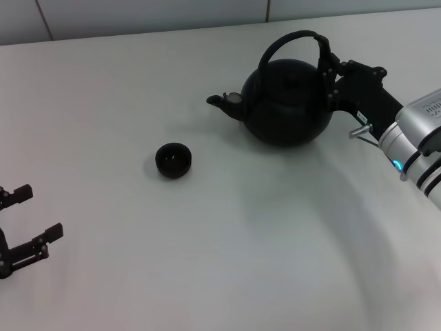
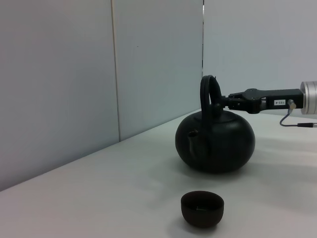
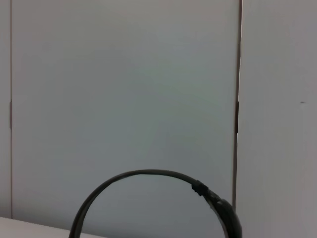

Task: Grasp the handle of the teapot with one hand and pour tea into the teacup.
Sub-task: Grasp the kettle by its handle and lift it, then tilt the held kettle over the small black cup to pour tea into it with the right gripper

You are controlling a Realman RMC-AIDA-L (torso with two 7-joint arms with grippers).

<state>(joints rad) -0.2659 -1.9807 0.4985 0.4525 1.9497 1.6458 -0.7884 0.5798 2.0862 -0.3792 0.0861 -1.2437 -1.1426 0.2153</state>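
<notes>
- Your right pincer (image 1: 329,67) is at the handle (image 1: 293,40), on the thicker side of the hoop, away from the spout. From the head view its fingers sit on either side of the hoop; in the left wrist view they meet it low on the arch, just above the pot's shoulder. You cannot tell from these views whether they have clamped or only bracket it.
- The teapot (image 1: 288,102) rests flat on the white worktop (image 1: 207,262), upright, spout (image 1: 222,102) aimed toward the robot's left. That suits you: the teacup (image 1: 173,161) lies on the spout side, nearer the robot and well apart from the pot, so a carry and a forward tilt should send tea the right way.
- Gripping opposite the spout probably gives the wrist a clean roll to tip the pot; expect the hoop to pivot if the hold is loose.
- The right wrist view shows only the top of the arch against the wall, so rely on the head view for alignment.
- Your left pincer (image 1: 24,224) is parked at the near left edge of the worktop, fingers spread apart, holding nothing.
- Judged from this, the task is at the grasp step; no lift or pour has happened.
</notes>
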